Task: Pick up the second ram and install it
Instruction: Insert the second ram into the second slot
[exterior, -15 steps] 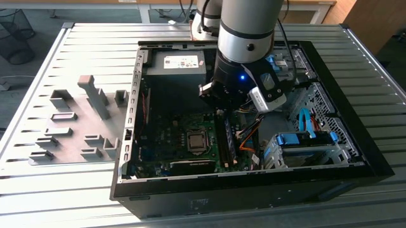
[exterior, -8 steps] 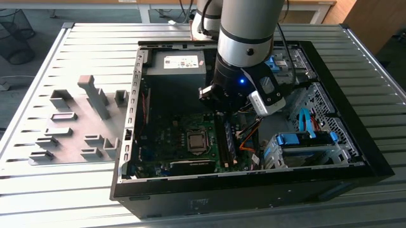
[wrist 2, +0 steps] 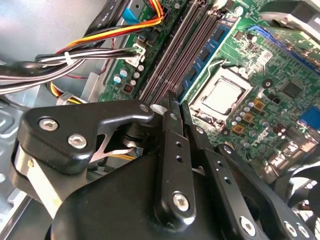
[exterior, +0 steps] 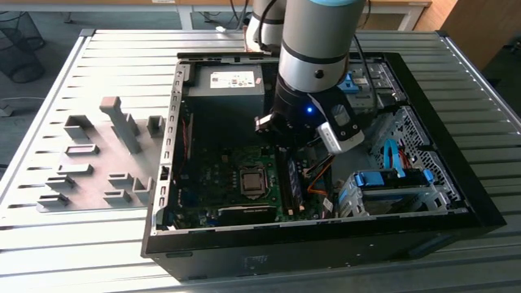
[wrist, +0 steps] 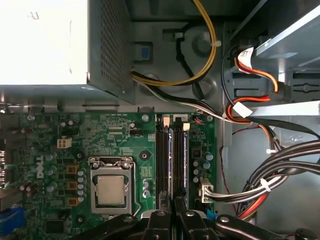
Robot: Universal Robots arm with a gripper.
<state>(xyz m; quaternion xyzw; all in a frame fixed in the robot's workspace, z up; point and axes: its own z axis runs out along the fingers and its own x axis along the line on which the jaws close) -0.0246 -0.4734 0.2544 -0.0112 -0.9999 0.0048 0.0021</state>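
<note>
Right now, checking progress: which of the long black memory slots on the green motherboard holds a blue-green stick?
The slot straight ahead of the gripper; a blue-green memory stick shows along it, while neighbouring slots look dark.

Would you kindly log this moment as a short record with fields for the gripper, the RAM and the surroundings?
gripper: fingers closed together, directly over the memory slots
second ram: standing in a slot beside the CPU socket
motherboard: inside the open computer case
fixture blocks: on the table, at the exterior view's left
</note>
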